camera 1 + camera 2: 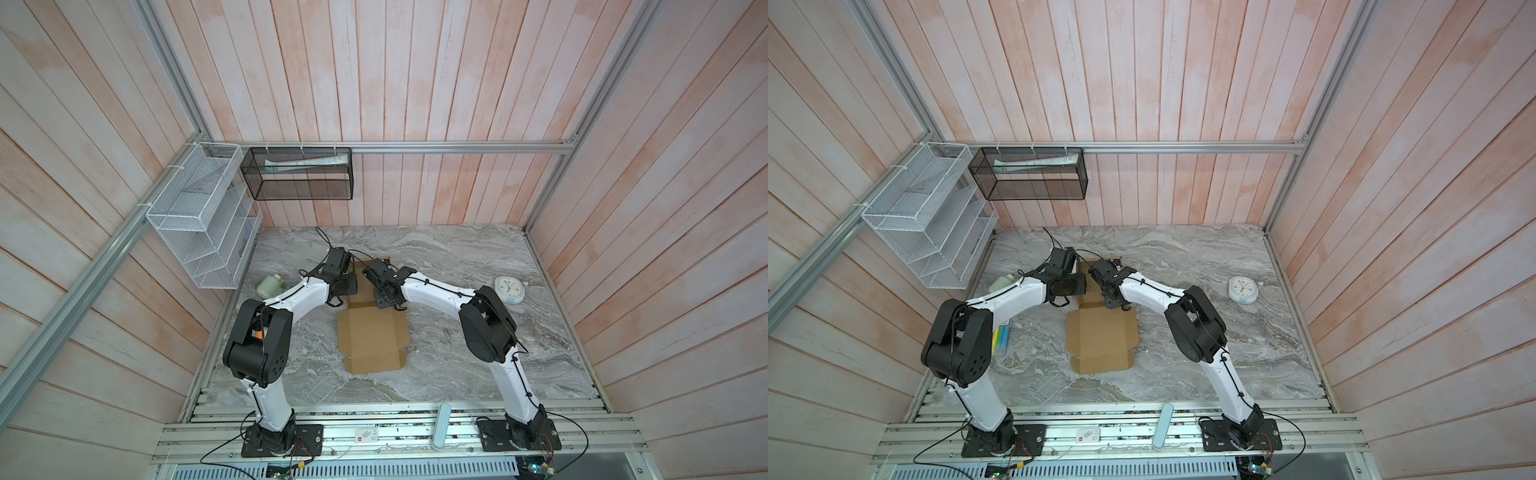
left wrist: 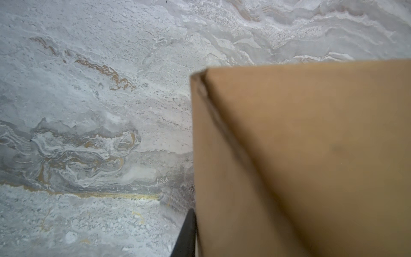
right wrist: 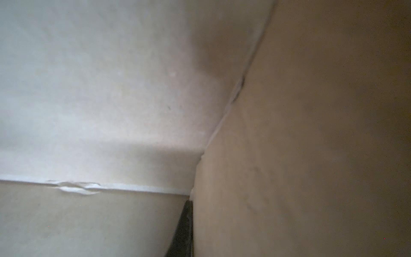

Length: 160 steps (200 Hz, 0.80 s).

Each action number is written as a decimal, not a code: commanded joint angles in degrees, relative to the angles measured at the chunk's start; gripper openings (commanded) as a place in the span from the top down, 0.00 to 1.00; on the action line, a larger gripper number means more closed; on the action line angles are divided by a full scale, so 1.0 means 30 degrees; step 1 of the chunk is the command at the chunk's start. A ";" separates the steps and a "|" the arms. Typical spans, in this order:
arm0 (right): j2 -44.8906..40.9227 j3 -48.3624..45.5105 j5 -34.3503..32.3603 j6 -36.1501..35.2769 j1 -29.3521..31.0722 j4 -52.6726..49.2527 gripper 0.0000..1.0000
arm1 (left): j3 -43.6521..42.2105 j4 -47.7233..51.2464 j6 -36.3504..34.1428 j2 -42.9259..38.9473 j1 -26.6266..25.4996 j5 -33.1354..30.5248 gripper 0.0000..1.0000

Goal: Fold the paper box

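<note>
The paper box (image 1: 372,336) (image 1: 1100,338) is a brown cardboard sheet lying partly unfolded on the marble table, its near panels flat. At its far end both grippers meet over raised flaps. My left gripper (image 1: 350,286) (image 1: 1077,287) is shut on a standing flap. In the left wrist view one black finger (image 2: 186,235) presses against the cardboard (image 2: 311,155), which hides the other finger. My right gripper (image 1: 384,297) (image 1: 1111,301) is shut on the opposite flap. In the right wrist view one dark finger (image 3: 183,229) lies against the brown wall (image 3: 311,133).
A round white clock (image 1: 509,290) lies at the right and a pale bottle (image 1: 269,285) at the left of the table. Coloured pens (image 1: 1003,336) lie under the left arm. A white wire rack (image 1: 199,216) and a black mesh basket (image 1: 297,174) hang on the walls.
</note>
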<state>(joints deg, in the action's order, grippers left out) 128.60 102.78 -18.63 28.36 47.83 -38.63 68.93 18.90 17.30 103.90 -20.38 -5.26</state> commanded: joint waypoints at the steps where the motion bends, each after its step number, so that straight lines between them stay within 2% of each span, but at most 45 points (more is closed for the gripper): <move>1: 0.0086 0.0673 0.0524 0.0050 0.0014 0.0163 0.95 | 0.0433 0.0616 -0.0435 0.0597 -0.0206 -0.1383 0.94; 23: -0.0111 0.0689 0.0707 0.0039 -0.0022 0.0166 0.95 | 0.0557 0.0762 -0.0478 0.0774 -0.0324 -0.1968 1.00; 96: -0.0242 0.1121 0.1317 0.0303 -0.0011 -0.0161 0.95 | 0.0390 0.0777 -0.0439 0.0651 -0.0472 -0.2688 1.00; 122: -0.0180 0.1195 0.1321 0.0328 -0.0009 -0.0365 0.95 | 0.0170 0.0398 -0.0223 0.0226 -0.0414 -0.2555 0.82; 146: -0.0180 0.1141 0.1420 0.0391 -0.0007 -0.0365 0.95 | 0.0253 0.0127 -0.0200 0.0016 -0.0268 -0.2615 0.73; 160: -0.0179 0.1128 0.1462 0.0361 -0.0025 -0.0324 0.95 | 0.0280 -0.0090 -0.0208 -0.0149 -0.0179 -0.2664 0.71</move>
<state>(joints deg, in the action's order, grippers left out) 128.62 103.57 -15.94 29.08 47.57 -39.86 69.71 19.66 17.08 104.57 -21.50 -11.86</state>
